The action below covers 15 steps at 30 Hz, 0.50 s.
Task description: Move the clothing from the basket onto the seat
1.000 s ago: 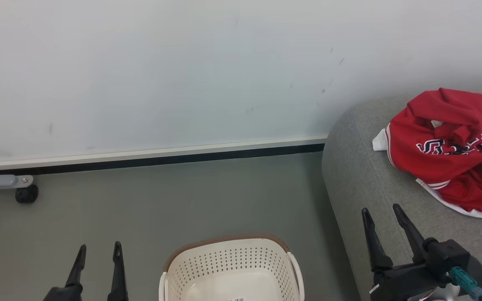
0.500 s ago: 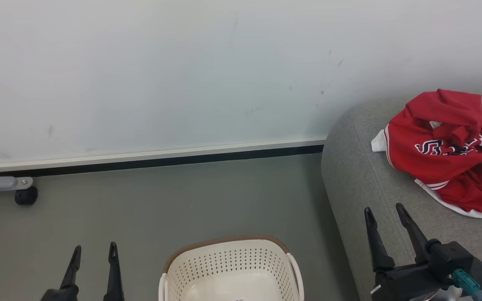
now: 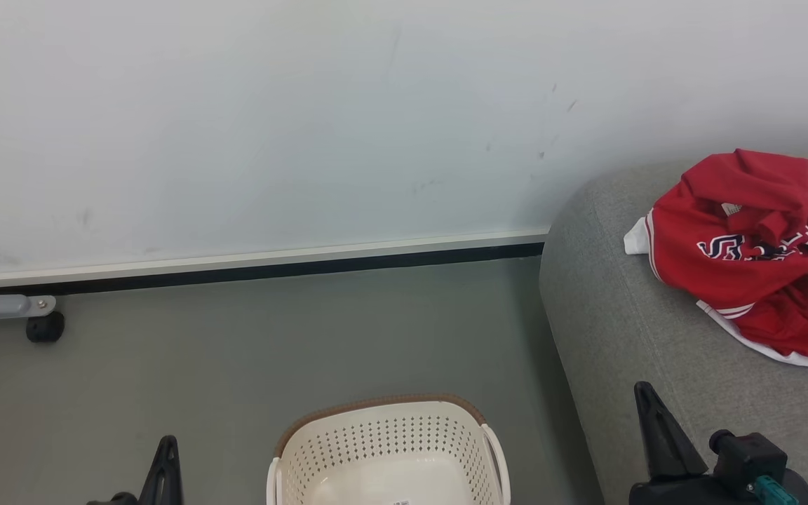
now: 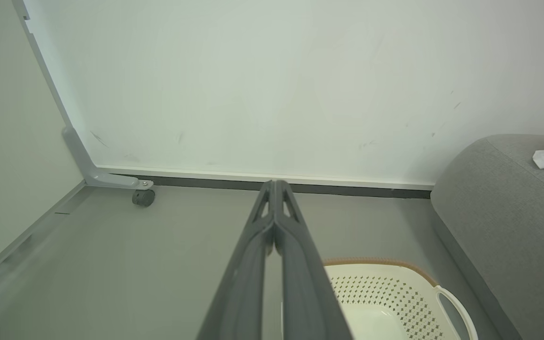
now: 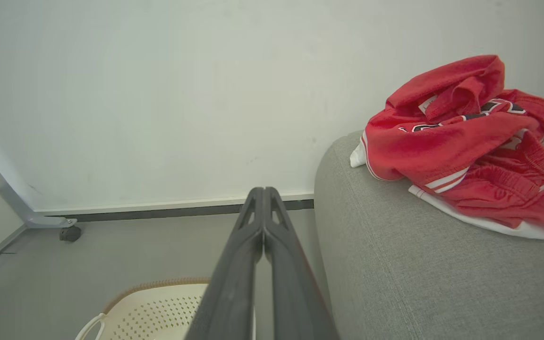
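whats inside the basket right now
Inside the basket I see its bare cream bottom and a small label, no garments. Its near part is cut off by the frame, so that bit is unseen. The red clothing lies on the seat.

Head camera looks down; wrist cameras, perhaps lower, share the basket (image 3: 390,438).

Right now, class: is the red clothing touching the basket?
Apart. The head view shows the clothing lying on the seat, with bare grey cushion between it and the basket.
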Tool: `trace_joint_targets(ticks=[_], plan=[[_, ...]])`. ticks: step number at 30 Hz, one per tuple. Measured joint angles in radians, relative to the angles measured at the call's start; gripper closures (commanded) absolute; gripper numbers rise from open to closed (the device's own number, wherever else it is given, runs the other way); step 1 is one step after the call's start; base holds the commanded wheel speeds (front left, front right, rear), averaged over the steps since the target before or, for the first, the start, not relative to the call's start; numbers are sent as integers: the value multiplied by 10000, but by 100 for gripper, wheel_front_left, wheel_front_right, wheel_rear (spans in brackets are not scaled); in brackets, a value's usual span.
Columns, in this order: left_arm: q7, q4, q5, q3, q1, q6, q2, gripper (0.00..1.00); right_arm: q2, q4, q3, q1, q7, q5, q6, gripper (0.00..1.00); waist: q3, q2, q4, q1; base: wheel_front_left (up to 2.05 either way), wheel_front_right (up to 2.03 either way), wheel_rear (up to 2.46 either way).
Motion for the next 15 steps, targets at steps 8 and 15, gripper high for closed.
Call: trace_joint_targets(ticks=[8, 15], plan=[[282, 94, -825, 173, -21, -159, -67, 100, 115, 50, -382, -9, 272, 890, 176, 100, 16, 0, 27, 0, 0, 0, 0], [545, 121, -1883, 322, -121, -314, -109, 100, 238, 102, -729, -23, 539, 1812, 334, 100, 27, 0, 48, 0, 0, 0, 0]])
